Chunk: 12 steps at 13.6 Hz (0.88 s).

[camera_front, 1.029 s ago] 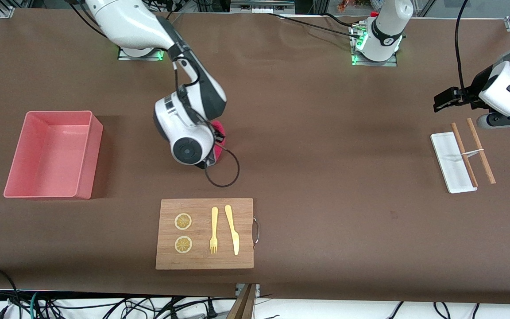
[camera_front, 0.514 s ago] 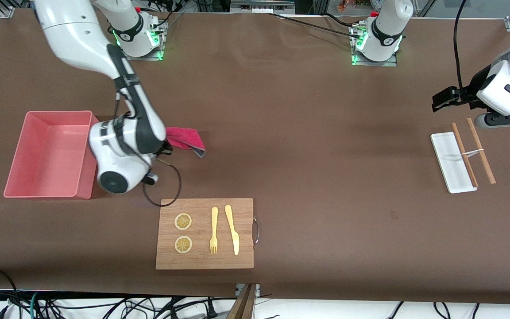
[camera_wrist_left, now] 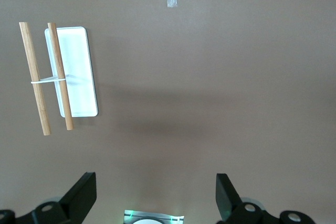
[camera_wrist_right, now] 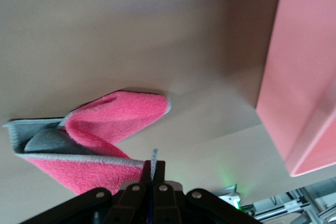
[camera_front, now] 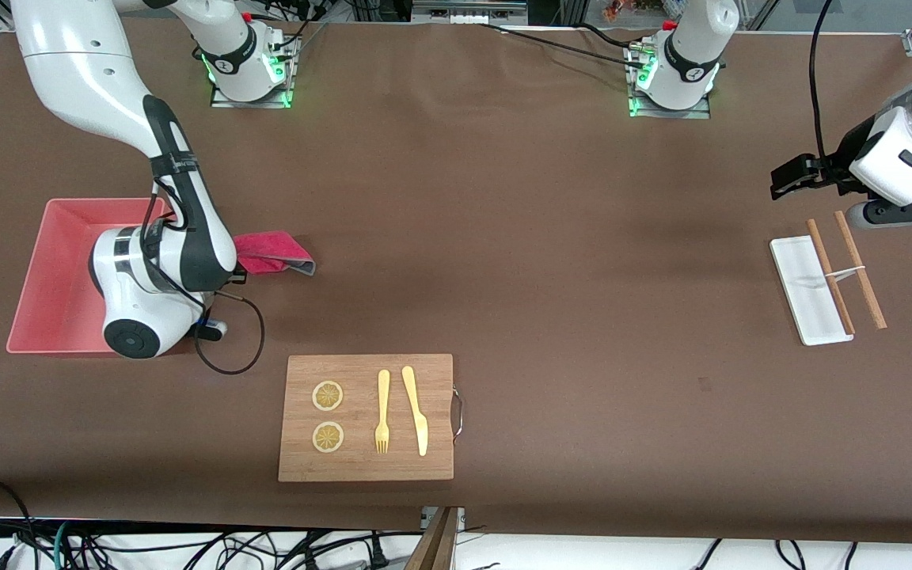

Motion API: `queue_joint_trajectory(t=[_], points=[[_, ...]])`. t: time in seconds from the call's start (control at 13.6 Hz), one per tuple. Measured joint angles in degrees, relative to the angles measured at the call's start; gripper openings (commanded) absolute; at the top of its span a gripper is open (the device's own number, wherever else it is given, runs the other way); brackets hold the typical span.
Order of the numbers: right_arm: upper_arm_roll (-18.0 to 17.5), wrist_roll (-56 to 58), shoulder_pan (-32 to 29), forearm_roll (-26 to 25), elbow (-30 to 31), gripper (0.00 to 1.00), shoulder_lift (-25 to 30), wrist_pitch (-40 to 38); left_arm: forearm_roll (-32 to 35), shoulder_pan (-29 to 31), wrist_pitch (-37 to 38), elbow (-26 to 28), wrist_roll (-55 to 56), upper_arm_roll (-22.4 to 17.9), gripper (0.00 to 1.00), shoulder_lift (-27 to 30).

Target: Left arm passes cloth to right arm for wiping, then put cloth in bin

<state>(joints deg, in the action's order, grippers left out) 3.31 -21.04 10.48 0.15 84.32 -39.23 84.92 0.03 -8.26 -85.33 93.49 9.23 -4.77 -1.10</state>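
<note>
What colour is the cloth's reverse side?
Grey, against a magenta-pink face; the cloth shows it best in the right wrist view.

A wooden cutting board (camera_front: 366, 418) carries a fork (camera_front: 382, 411) and knife (camera_front: 416, 408).

The right arm's wrist (camera_front: 151, 277) is hanging over the bin (camera_front: 56, 261)'s wall, crowding its opening. The cutting board (camera_front: 366, 417) is lying nearer the front camera, and bare tabletop (camera_front: 543, 261) is stretching toward the white tray (camera_front: 800, 293).
</note>
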Motion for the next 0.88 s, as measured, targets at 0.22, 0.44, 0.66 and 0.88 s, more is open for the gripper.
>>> queue_joint_trajectory(t=[0.22, 0.44, 0.66, 0.88], points=[[-0.05, 4.83, 0.02, -4.1, -4.09, 0.0, 1.21, -4.61, 0.0, 0.0, 0.0, -0.03, 0.0, 0.42, 1.0, 0.0], [1.73, 9.63, -0.08, -4.9, -10.65, 0.0, 1.96, -11.34, 0.0, -0.01, 0.0, -0.06, 0.0, 1.36, 1.0, 0.0], [2.99, 12.11, -0.38, -4.91, -17.48, 0.0, 2.88, -18.09, 0.0, -0.01, 0.0, -0.1, 0.0, 1.43, 1.0, 0.0], [4.89, 16.16, -0.34, -5.19, -22.11, 0.0, 4.32, -23.7, 0.0, -0.01, 0.0, -0.13, 0.0, 1.54, 1.0, 0.0]])
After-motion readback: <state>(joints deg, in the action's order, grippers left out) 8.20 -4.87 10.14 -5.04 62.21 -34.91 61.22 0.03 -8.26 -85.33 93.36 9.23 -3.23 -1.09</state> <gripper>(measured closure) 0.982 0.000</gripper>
